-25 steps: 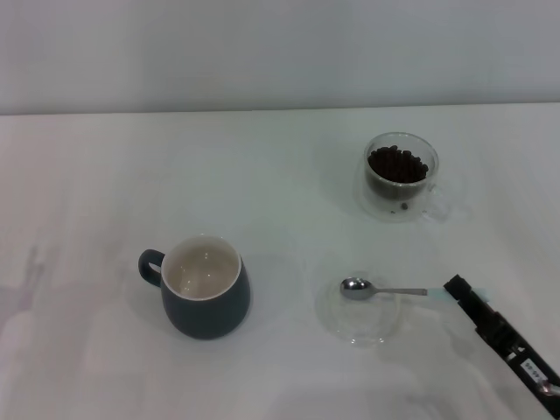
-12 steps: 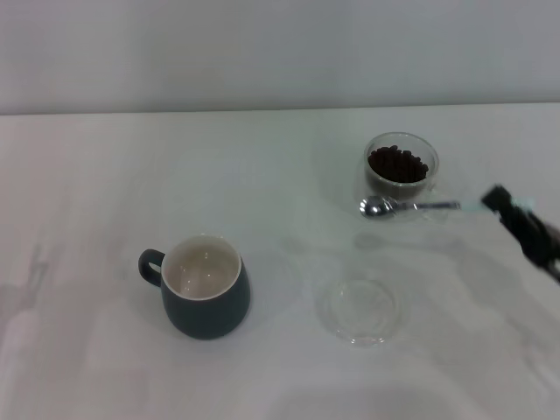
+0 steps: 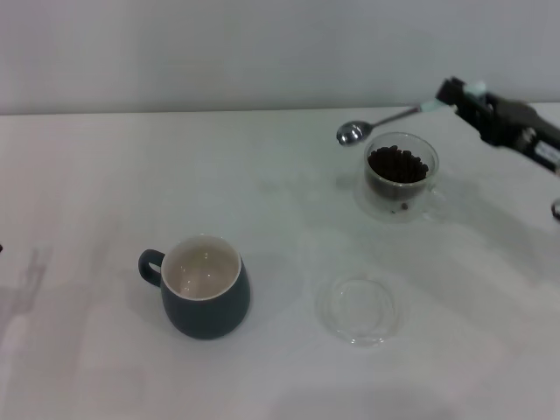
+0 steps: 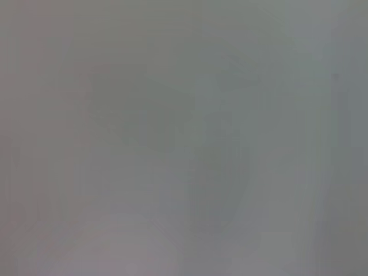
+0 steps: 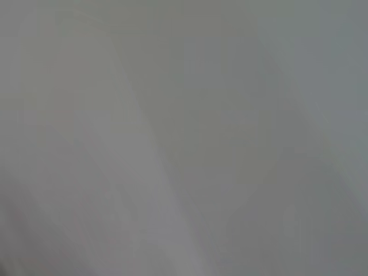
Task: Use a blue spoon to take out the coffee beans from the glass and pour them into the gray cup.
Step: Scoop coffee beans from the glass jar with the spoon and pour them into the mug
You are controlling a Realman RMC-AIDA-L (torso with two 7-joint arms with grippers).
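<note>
On the left of the white table [image 3: 87, 175] stands the gray cup [image 3: 204, 289], cream inside, handle toward the left. Right of it lies a clear saucer [image 3: 360, 310]. Farther back, the glass [image 3: 402, 178] holds the coffee beans [image 3: 398, 164]. The blue spoon [image 3: 385, 119] hangs above its rim, seemingly empty, pinched at the handle by the right gripper [image 3: 457, 94], whose arm is cut off. Both wrist views are a blank blur.
</note>
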